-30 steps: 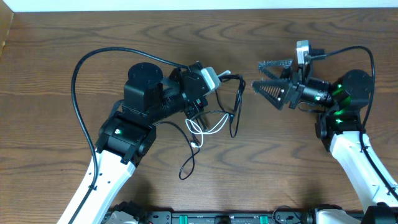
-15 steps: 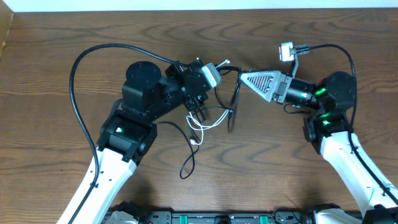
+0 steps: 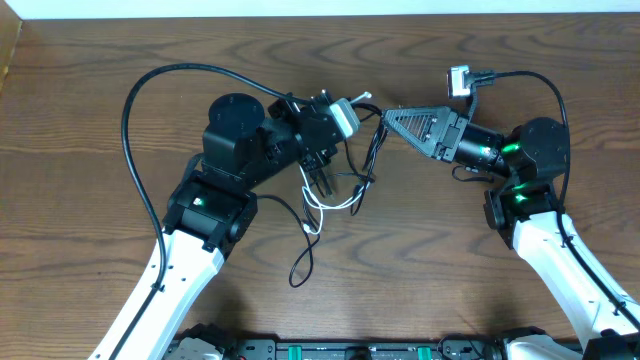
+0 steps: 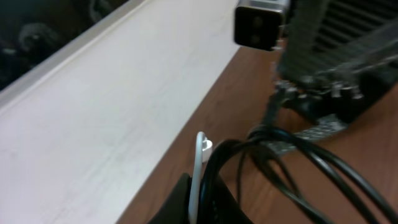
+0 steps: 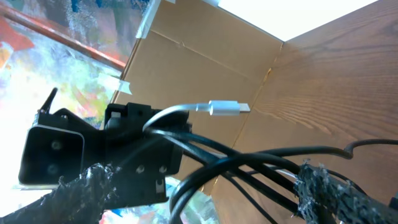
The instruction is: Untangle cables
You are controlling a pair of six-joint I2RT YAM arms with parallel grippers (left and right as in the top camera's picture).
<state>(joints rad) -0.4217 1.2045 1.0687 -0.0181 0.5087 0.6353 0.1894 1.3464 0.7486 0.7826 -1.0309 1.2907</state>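
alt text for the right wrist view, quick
Black cables cross between the right tool's open fingers; a white cable with a silver plug arcs above them. Behind, the left arm holds the bundle over a wooden table.

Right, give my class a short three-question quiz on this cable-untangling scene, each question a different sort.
1. True or false: the left fingers are shut on the cables.
2. What runs between the open right fingers? A nothing; B black cables; C a rope.
3. Fill in: the odd cable among the black ones is ____.
Key: 1 true; 2 B; 3 white.
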